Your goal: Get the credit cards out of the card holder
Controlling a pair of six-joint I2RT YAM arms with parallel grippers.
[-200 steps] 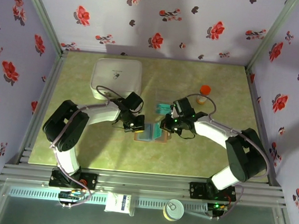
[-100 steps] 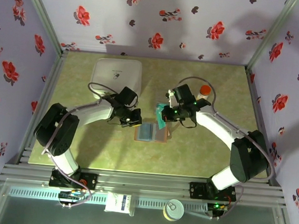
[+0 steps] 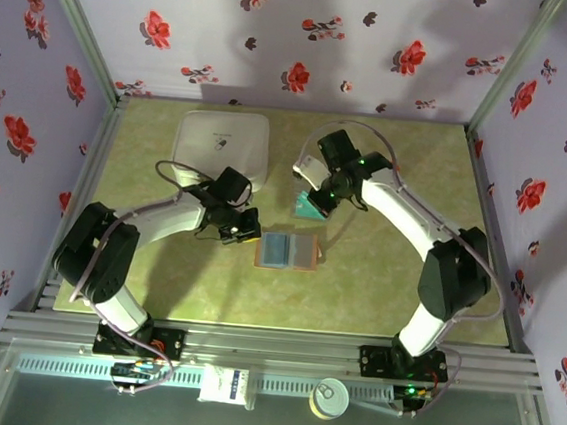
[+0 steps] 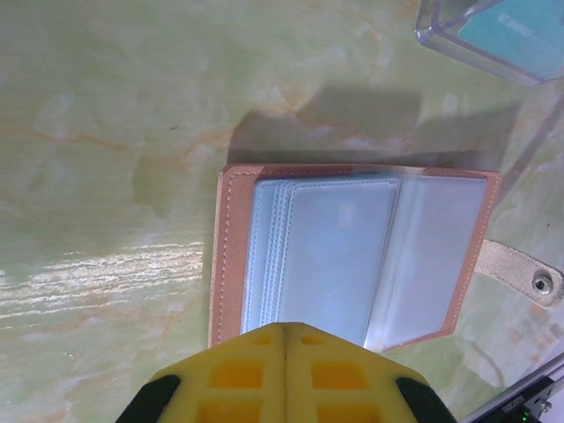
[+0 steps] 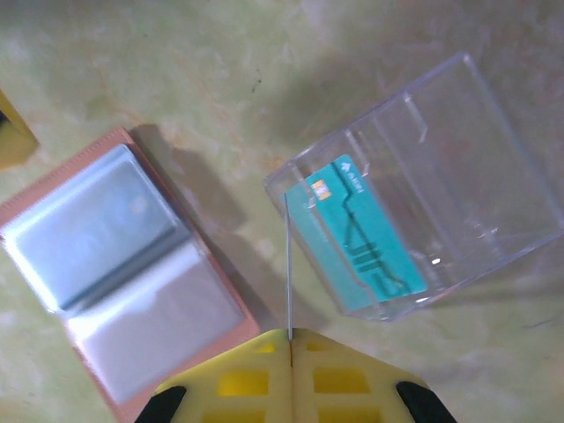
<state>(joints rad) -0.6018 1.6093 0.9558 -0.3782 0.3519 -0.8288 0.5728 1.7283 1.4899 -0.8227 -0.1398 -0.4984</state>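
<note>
The card holder [image 3: 287,251] lies open on the table, reddish-brown with pale grey-blue pockets [image 4: 352,256], and in the right wrist view it [image 5: 115,264] sits at the left. My right gripper [image 5: 290,333] is shut on a thin credit card [image 5: 288,264] seen edge-on, hanging over the near rim of a clear plastic box [image 5: 458,150]. A teal credit card [image 5: 361,233] lies inside that box. In the top view the right gripper [image 3: 315,198] hovers over the box [image 3: 307,208]. My left gripper [image 4: 284,326] is shut and empty, just left of the holder [image 3: 246,234].
A white square box [image 3: 222,146] stands at the back left. The clear box [image 4: 493,31] lies just beyond the holder. The holder's snap tab [image 4: 524,275] sticks out on its right side. Flowered walls close in the table on three sides.
My right gripper has lifted a card away from the holder and carried it back over the clear box. My left gripper has drawn off the holder to the left.
</note>
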